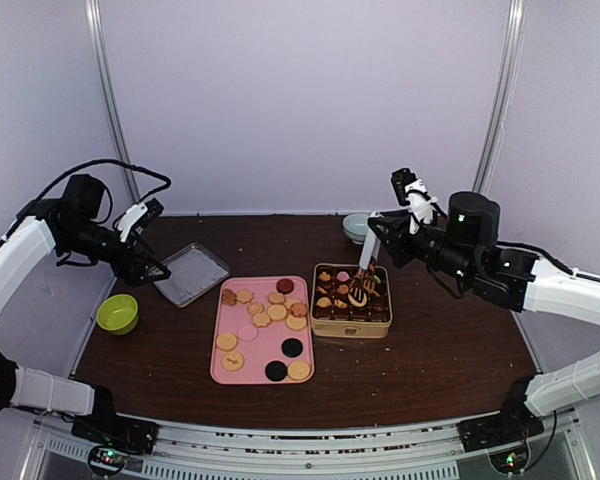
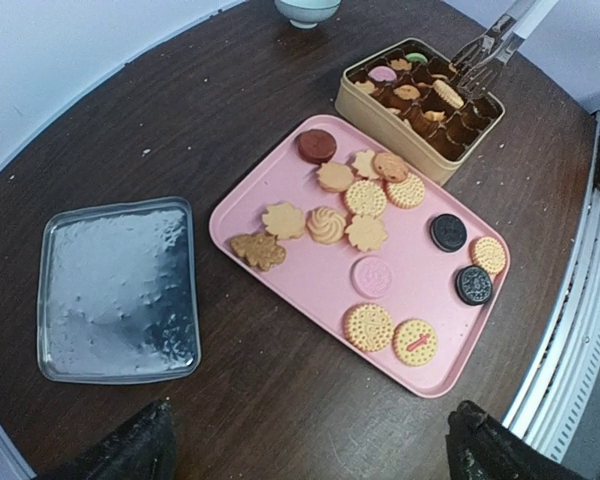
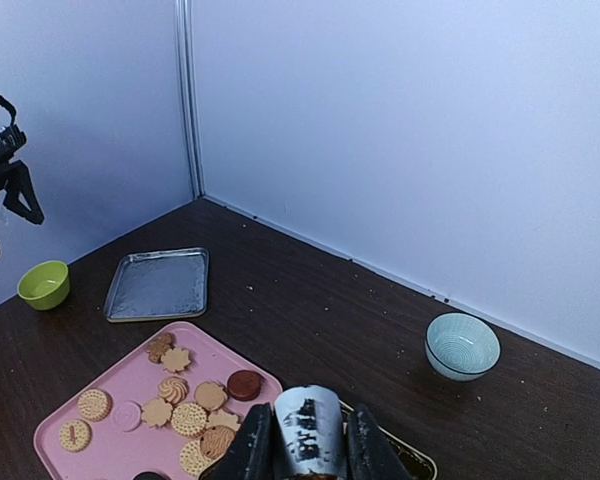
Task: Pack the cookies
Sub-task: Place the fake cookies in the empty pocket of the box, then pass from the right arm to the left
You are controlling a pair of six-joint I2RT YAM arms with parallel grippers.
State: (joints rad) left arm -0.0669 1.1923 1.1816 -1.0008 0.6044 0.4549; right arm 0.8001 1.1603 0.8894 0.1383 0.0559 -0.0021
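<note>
Robot lab booth, plain white panel walls, dark table, aluminium mounting rail

Left arm and right arm: white shells, black joints, black bases with green LEDs; looped black cable over left wrist; left gripper, right gripper black fingers

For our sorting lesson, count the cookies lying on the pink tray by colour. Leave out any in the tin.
Tan-golden cookies: 12
Black cookies: 2
Pink cookie: 1
Dark red cookie: 1
Total on the pink tray: 16
</note>
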